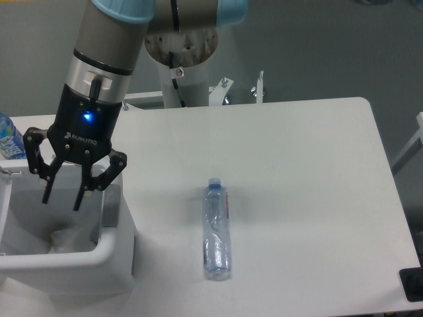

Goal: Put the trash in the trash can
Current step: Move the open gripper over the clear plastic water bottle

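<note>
While the gripper [63,198] hangs right over the trash can [109,254], its fingers are spread apart with nothing between them. White crumpled paper [69,238] sits down inside the bin, just below the fingertips, not touching them as far as I can see. Clear plastic bottle [217,231] is lying flat on the white table [310,172], cap pointing away from the camera, well off to the side of the hand. Upright blue-labelled bottle [10,140] peeks in at the far edge behind the bin.
</note>
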Tool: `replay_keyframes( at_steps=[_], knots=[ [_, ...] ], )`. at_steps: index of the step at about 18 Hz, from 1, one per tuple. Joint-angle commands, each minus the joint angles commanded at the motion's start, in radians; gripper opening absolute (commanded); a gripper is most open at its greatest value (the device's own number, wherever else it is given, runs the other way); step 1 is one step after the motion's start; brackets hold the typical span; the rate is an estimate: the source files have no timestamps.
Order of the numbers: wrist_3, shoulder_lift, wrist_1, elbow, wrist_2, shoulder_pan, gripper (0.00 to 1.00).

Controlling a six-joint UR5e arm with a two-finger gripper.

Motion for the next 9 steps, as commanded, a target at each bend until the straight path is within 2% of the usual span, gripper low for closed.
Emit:
replay_keyframes(
  at_steps=[3,5,7,9],
  knots=[
    [0.003,-0.009,0.005,0.014,0.008,0.100,1.00],
    [0.005,-0.052,0.038,0.021,0.055,0.125,1.00],
    [0.014,-0.087,0.043,0.025,0.121,0.157,1.00],
    [0.047,-0.118,0.041,0.025,0.127,0.187,1.00]
  ],
)
